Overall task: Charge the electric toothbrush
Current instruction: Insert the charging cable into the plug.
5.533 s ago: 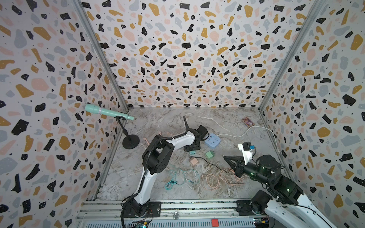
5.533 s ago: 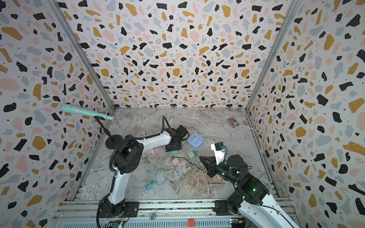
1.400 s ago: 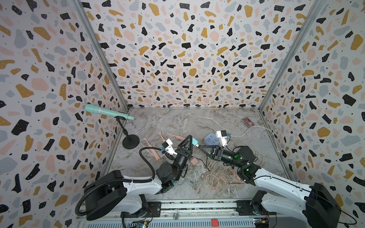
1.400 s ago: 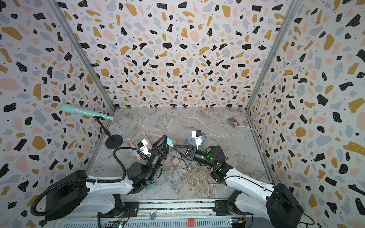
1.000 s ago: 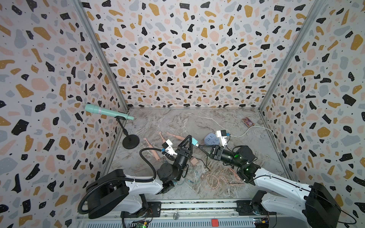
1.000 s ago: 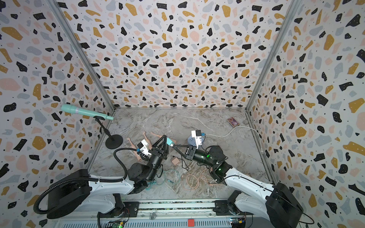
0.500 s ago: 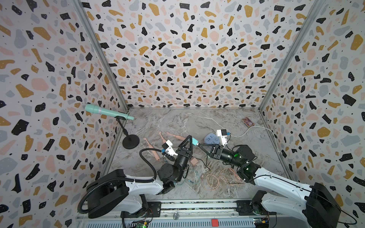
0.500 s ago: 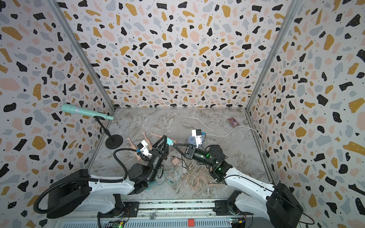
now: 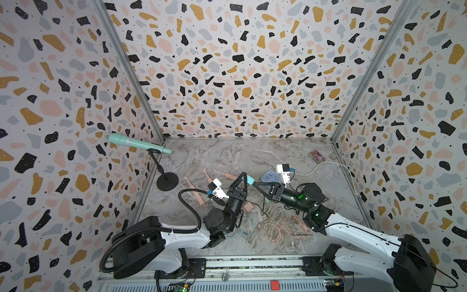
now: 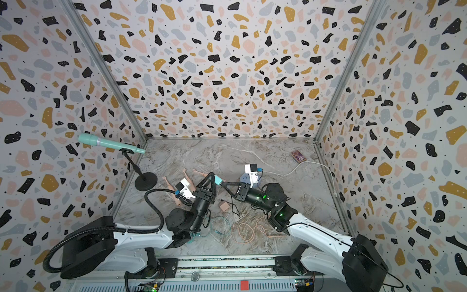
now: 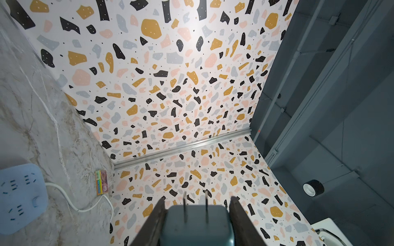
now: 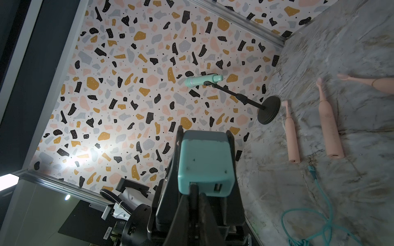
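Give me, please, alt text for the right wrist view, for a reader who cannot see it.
A teal charging adapter, clamped by the left gripper, fills the middle, with the shut right gripper at its port face. Pink toothbrushes and a teal cable lie on the marble table; a teal microphone stands beyond.

A robot test booth in a lab, not a lived-in room. Three terrazzo-print walls [image 9: 227,75] joined by bare aluminium posts [image 9: 129,75] box in a marble-look counter [image 9: 227,156]. A metal rail [image 9: 252,268] along the counter's near edge carries a left arm [image 9: 187,236] and a right arm [image 9: 358,232]. Past the wall tops lies a dark grey room [image 11: 341,106].
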Robot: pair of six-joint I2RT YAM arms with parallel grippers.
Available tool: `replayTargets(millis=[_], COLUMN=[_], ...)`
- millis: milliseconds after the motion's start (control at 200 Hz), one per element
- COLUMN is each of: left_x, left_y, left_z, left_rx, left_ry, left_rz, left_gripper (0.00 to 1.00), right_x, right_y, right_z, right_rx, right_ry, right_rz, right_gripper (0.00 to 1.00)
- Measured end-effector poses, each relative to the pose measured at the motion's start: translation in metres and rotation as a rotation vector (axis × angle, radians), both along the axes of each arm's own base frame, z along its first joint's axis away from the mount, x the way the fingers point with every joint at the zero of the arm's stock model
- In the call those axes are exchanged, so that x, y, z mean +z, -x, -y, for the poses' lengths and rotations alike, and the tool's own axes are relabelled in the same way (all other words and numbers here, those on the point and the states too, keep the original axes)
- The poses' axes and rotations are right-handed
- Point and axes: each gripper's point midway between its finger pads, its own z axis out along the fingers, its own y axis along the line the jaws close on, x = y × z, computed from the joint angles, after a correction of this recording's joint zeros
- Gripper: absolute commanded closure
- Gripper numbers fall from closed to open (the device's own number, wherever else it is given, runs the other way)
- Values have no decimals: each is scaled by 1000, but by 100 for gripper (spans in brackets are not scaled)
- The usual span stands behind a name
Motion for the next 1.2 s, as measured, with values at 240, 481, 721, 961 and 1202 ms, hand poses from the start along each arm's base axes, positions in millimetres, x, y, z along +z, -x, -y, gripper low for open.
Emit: replayTargets(millis=[240,481,721,961,1202], left_x=[2,-2,3,-23,-44], left_y=[3,15,31,20,20], left_z=[0,6,4,8,11], left_rx=[29,-15,-116,-151,-176], left_ry=[-26,-46,-7,5,-2], left_rz=[0,-43,-124,-299,-404], left_gripper=[100,100,100,100,100], right_x=[-3,-7,-2,-20,-27], right_y=[-1,3,6,34,31], right_z=[-1,10,46,9,-3], right_rx=[9,-31,-194,-130,-178], right_ry=[18,131,298,518,658], right_rz=[-17,82,351,667,823], right_gripper=[100,51,39,38,38])
